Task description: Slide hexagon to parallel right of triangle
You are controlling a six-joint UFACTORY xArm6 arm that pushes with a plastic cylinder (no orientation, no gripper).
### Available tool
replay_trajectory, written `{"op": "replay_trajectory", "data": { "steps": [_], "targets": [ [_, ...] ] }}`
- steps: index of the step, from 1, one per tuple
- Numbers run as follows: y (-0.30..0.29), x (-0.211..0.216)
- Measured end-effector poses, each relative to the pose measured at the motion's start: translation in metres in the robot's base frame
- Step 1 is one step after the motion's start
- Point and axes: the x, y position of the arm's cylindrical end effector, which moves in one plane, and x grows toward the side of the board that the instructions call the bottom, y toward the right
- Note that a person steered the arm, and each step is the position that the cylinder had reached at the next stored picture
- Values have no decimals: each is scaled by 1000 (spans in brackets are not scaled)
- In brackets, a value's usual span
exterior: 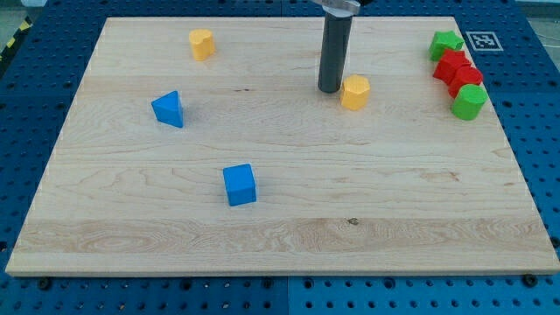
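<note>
Resting my tip (330,89) just left of the yellow hexagon (355,91), barely apart; plain rod, nothing pinched. Sitting far left: blue triangle (168,109). Holding all: wooden board (394,219).

Board (289,219) is pale wood, smooth with visible grain, kinda matt. Yellow hexagon (355,92) and blue triangle (168,109) look like painted matt blocks. Rod is dark, slightly shiny.

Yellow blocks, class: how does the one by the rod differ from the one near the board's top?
The yellow hexagon lies right of centre, just right of my tip; the yellow heart-like block sits alone, top left. The hexagon shows flat facets; the other has a notched top. Both are yellow and similar in size.
</note>
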Motion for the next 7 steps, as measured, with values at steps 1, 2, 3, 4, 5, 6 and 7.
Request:
{"op": "replay_trajectory", "data": {
  "steps": [1, 2, 3, 4, 5, 6, 7],
  "targets": [
    [19, 9],
    [30, 12],
    [44, 13],
    [52, 23],
    [50, 41],
    [50, 41],
    [43, 43]
  ]
}}
